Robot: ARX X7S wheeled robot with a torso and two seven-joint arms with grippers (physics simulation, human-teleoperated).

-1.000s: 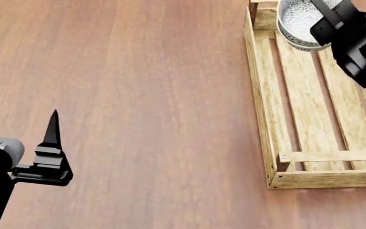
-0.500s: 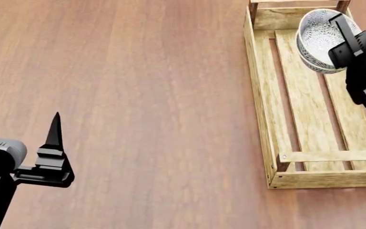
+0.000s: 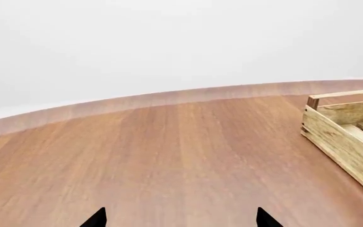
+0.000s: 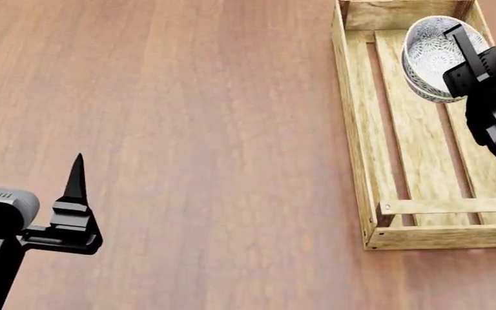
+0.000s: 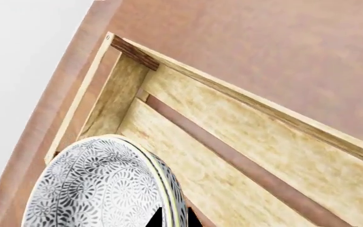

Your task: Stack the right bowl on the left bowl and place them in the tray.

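The light-wood tray (image 4: pixel 361 161) lies at the right in the head view. My right gripper (image 4: pixel 460 33) is shut on the rim of the grey-and-white patterned bowls (image 4: pixel 429 61), which sit nested as one stack. It holds them tilted over the tray's far end. In the right wrist view the fingertips (image 5: pixel 159 218) pinch the bowl rim (image 5: pixel 99 189) above the tray's slats (image 5: pixel 232 156). I cannot tell whether the stack touches the slats. My left gripper (image 4: pixel 26 169) is open and empty at the near left, far from the tray. It also shows in the left wrist view (image 3: pixel 181 220).
The brown wooden table (image 4: pixel 188 129) stretches left of the tray. The left wrist view shows the table's far edge (image 3: pixel 168 97) and one corner of the tray (image 3: pixel 342 135). The tray's near end rail (image 4: pixel 446 206) crosses its slats.
My right gripper has carried the bowls from above the tray's far end to over its far slats, nearer me and tilted more. The left gripper has hardly moved.
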